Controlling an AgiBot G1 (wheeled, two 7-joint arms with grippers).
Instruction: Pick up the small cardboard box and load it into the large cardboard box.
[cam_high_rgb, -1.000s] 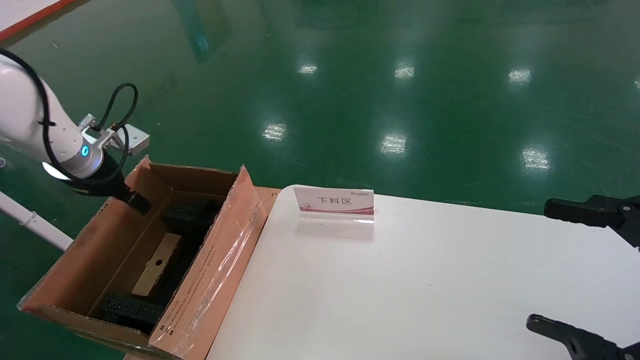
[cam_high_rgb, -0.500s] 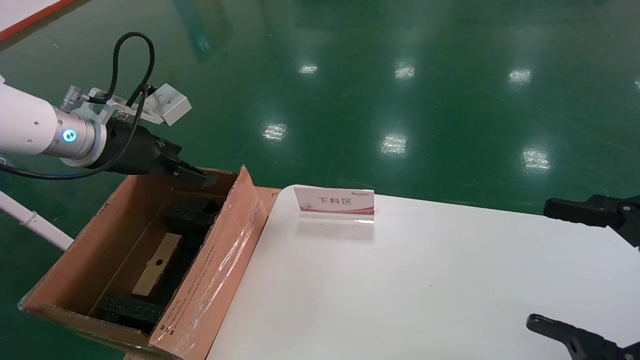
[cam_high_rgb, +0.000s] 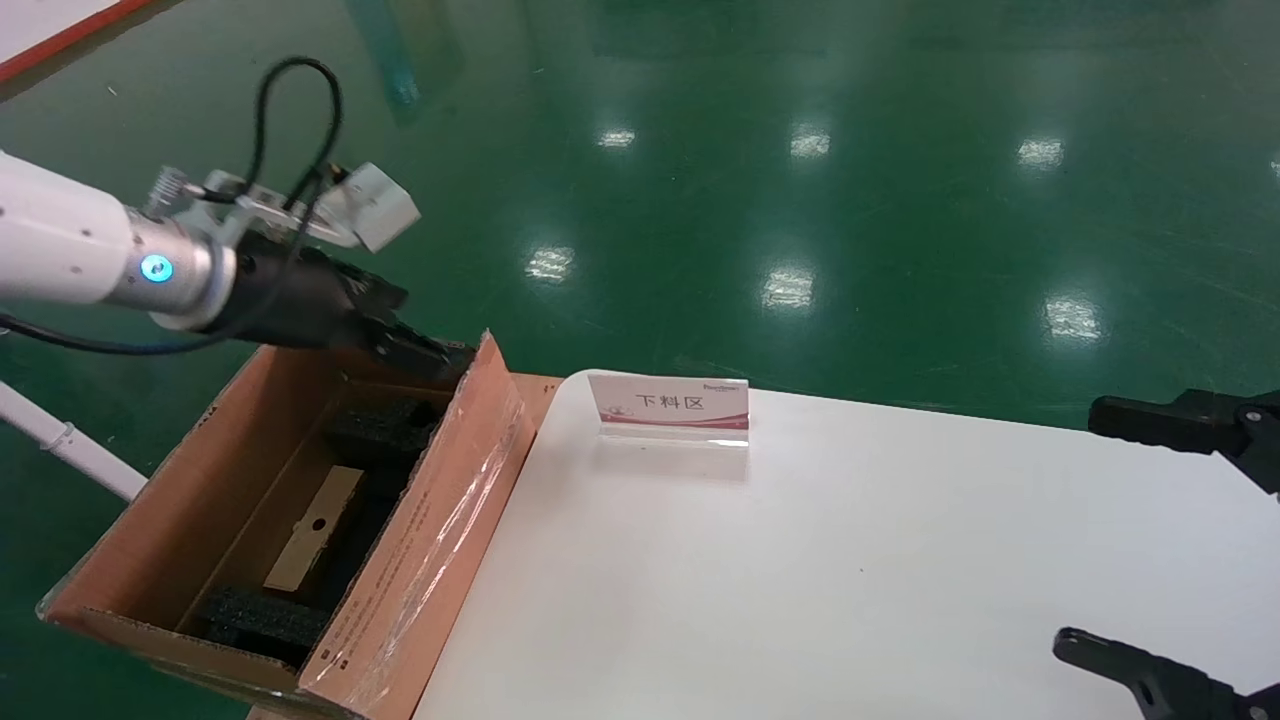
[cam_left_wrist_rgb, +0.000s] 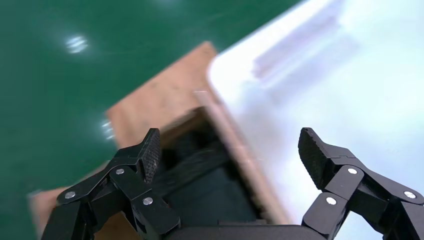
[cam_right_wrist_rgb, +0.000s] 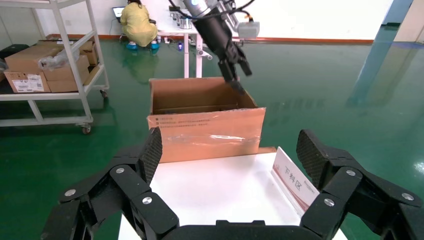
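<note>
Both fingers of my left gripper (cam_left_wrist_rgb: 227, 152) stand spread wide with nothing between them, and it hangs above the far end of the large cardboard box (cam_high_rgb: 300, 520), just over the far wall near the taped flap. A second ago it was down inside the carton against the left wall; half a second ago it had risen to the rim; now it has lifted clear and is swinging toward the white table (cam_high_rgb: 850, 560). I read that as the retreat after a drop. Inside the carton I can see a tan strip with a dark hole lying between the black foam blocks (cam_high_rgb: 385, 425), which I take to be the top of the small cardboard box (cam_high_rgb: 313, 530), already seated and untouched by the fingers. If that is right, the load is done and only the arm's withdrawal remains. Farther out, the sign holder (cam_high_rgb: 668, 405) stands at the table's far edge, unmoved. My right gripper (cam_right_wrist_rgb: 230, 150) sits parked over the table's right side, fingers apart and empty, exactly where it was.
</note>
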